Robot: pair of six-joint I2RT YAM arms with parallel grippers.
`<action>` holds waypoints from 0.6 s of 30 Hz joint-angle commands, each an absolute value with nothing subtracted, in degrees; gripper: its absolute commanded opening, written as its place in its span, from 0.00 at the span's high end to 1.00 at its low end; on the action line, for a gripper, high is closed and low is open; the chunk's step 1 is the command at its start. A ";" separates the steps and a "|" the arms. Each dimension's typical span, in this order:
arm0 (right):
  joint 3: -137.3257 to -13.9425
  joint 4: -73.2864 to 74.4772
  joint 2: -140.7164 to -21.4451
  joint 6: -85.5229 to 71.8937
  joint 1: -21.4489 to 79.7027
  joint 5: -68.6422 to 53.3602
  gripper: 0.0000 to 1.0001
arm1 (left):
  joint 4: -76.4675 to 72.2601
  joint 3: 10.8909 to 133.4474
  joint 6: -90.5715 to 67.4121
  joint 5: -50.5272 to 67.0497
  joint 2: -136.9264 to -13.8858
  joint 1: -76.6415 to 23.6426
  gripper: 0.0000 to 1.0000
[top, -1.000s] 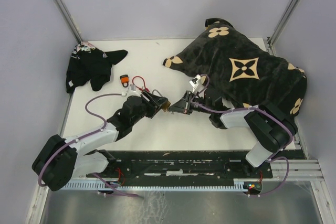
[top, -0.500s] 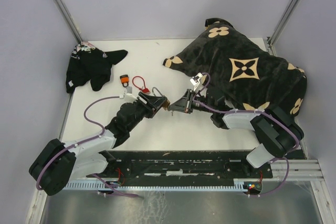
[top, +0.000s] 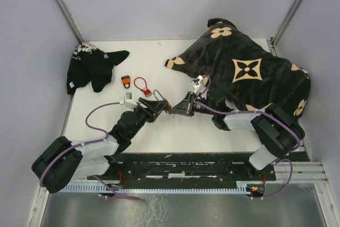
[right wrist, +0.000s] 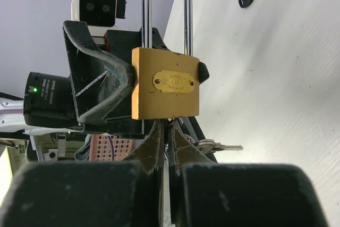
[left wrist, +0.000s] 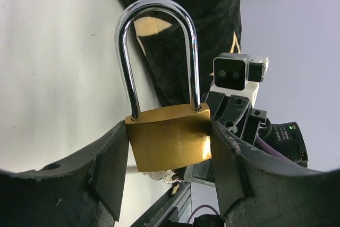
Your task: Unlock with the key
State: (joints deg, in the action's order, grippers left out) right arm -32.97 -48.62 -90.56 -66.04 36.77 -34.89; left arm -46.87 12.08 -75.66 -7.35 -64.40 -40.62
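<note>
We see the left gripper (left wrist: 169,152) grasping the brass padlock (right wrist: 166,91) by the sides of its body, with the shackle closed, over the middle of the table (top: 175,131). The right gripper (right wrist: 166,134) is clenched on the key (left wrist: 163,176), which meets the padlock's underside.

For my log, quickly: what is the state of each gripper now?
Left gripper: holding the padlock.
Right gripper: shut on the key at the padlock's underside.
</note>
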 commanded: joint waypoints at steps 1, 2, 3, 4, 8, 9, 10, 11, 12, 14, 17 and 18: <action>-34.98 -56.00 -91.99 -69.92 36.56 -30.55 0.98 | -66.05 11.78 -79.87 -1.23 -64.75 -45.20 0.97; -34.98 -55.99 -92.09 -70.03 36.58 -30.55 0.98 | -66.93 11.63 -79.78 -1.52 -65.04 -45.61 0.97; -34.98 -55.89 -92.23 -69.84 36.56 -30.63 0.98 | -67.02 11.54 -79.80 -1.65 -65.24 -45.69 0.97; -35.10 -55.18 -92.10 -69.07 36.56 -30.73 0.98 | -66.53 11.47 -79.76 -1.82 -65.17 -45.64 0.97; -35.10 -48.31 -90.03 -63.89 36.56 -29.47 0.98 | -58.47 11.26 -78.07 -4.69 -62.33 -45.67 0.80; -34.94 -48.41 -89.97 -63.74 36.56 -29.49 0.98 | -56.10 11.26 -77.52 -5.44 -61.27 -45.70 0.73; -34.78 -48.91 -90.15 -63.95 36.53 -29.63 0.98 | -54.23 11.06 -77.10 -6.15 -60.27 -45.65 0.65; -34.65 -49.59 -90.40 -64.38 36.49 -29.92 0.98 | -52.86 10.75 -76.86 -7.03 -59.27 -45.70 0.56; -34.49 -50.79 -90.84 -64.99 36.52 -30.10 0.98 | -52.05 10.40 -76.82 -7.81 -58.12 -45.64 0.49; -34.11 -53.82 -91.98 -66.79 36.49 -30.25 0.98 | -50.72 9.59 -76.82 -9.16 -56.53 -45.62 0.39; -34.00 -57.47 -93.78 -68.65 36.47 -30.76 0.98 | -47.02 9.34 -76.58 -10.39 -54.54 -45.53 0.28; -34.02 -57.94 -94.34 -68.86 36.49 -30.79 0.98 | -45.75 9.17 -76.68 -10.85 -54.02 -45.56 0.25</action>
